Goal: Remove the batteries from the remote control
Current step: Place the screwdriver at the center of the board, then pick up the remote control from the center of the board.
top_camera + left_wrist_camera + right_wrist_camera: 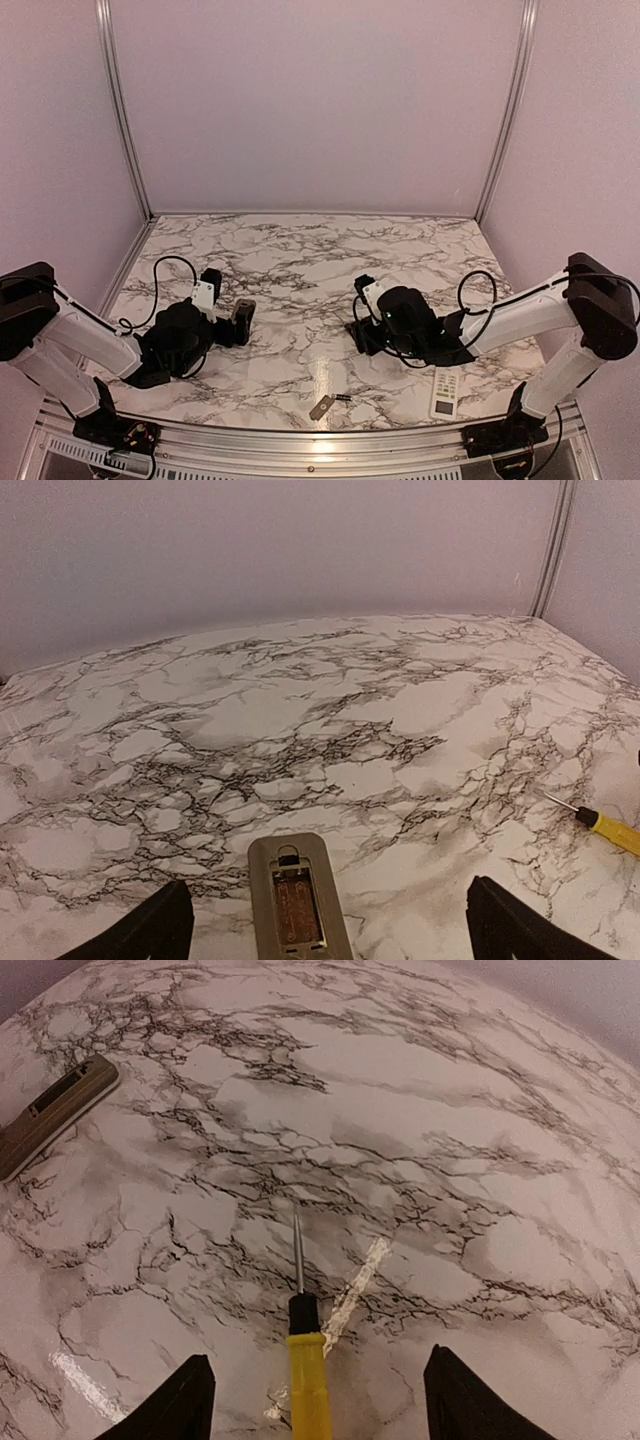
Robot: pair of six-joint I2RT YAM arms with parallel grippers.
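A grey remote (298, 900) lies back-up between the open fingers of my left gripper (328, 885), its battery bay uncovered and showing only a coppery floor. It also shows in the right wrist view (50, 1115) at the far left. In the top view it shows just right of my left gripper (240, 318). My right gripper (318, 1355) is open, with the yellow-handled screwdriver (305, 1370) lying between its fingers untouched. A small dark slim thing (343, 398), perhaps a battery, lies by the front edge. No other batteries show.
A flat grey cover plate (321, 407) lies near the front edge, between the arms. A white remote (445, 392) lies face-up by the right arm's base. The screwdriver also shows at the right edge of the left wrist view (605, 827). My right gripper (362, 335) rests low, right of centre.
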